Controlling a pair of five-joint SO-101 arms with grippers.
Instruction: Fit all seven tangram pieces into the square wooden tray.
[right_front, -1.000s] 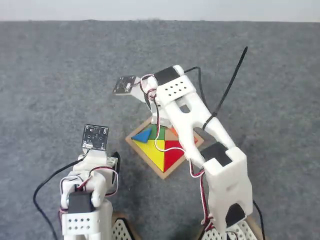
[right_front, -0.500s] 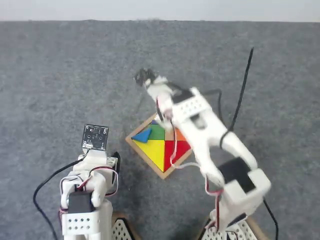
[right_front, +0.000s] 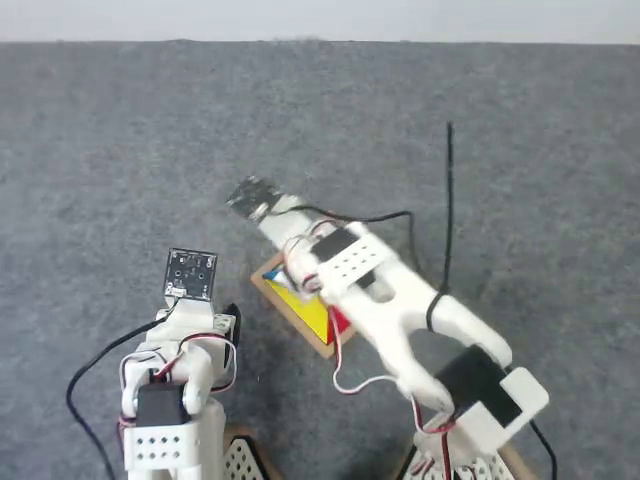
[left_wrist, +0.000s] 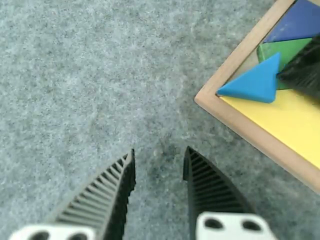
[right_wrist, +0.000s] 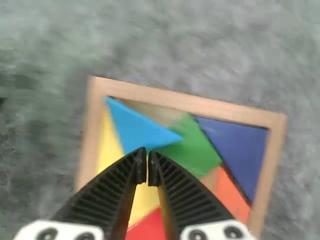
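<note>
Grey carpet (right_front: 120, 150) holds the wooden tray (right_wrist: 185, 102), light-blue triangle (right_wrist: 135, 131) askew; right hand (right_wrist: 147, 152) clenched, left hand (left_wrist: 159, 152) released.

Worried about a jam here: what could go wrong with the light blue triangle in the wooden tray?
The light blue triangular piece lies skewed with its tip over the green piece; a push from the shut right gripper could wedge it or flip it out. The square wooden tray, unheld, may slide.

Tangram pieces (right_wrist: 190, 150) in tray (right_wrist: 200, 106) — right gripper (right_wrist: 148, 153) above, left gripper (left_wrist: 159, 156) beside.
</note>
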